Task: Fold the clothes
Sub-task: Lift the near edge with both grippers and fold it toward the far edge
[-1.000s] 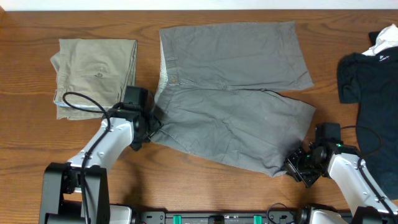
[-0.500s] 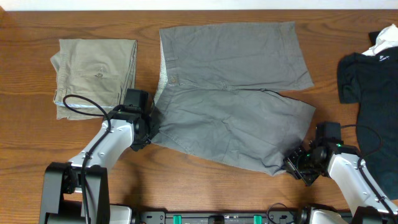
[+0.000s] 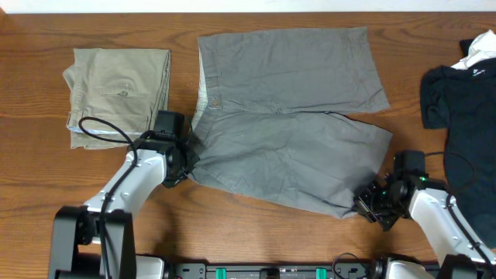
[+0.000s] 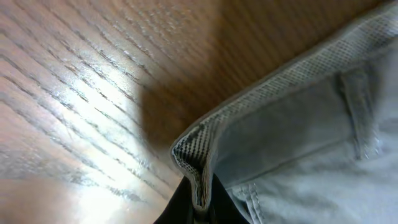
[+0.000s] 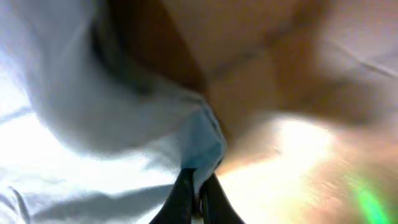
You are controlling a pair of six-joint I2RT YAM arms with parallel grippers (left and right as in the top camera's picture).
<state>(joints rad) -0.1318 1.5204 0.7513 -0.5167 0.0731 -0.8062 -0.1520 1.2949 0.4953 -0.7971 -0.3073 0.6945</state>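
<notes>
**Only the wrist views reveal both pinches on the grey shorts (image 3: 291, 116)**

From overhead, the shorts lie spread mid-table (image 3: 248, 232) with the waistband to the left. The left gripper (image 3: 188, 157) meets the near waistband corner, and the right gripper (image 3: 366, 205) meets the near leg hem. Close up, the left gripper (image 4: 200, 202) clamps the mesh-lined waistband edge. The right gripper (image 5: 198, 190) is closed on a fold of hem.

Brown wood-grain surface (image 3: 256, 232), pale strip (image 3: 232, 5) along its far edge (wall or floor, unclear), bright sheen (image 4: 81, 186) on the grain left of the left gripper (image 4: 198, 208)
</notes>
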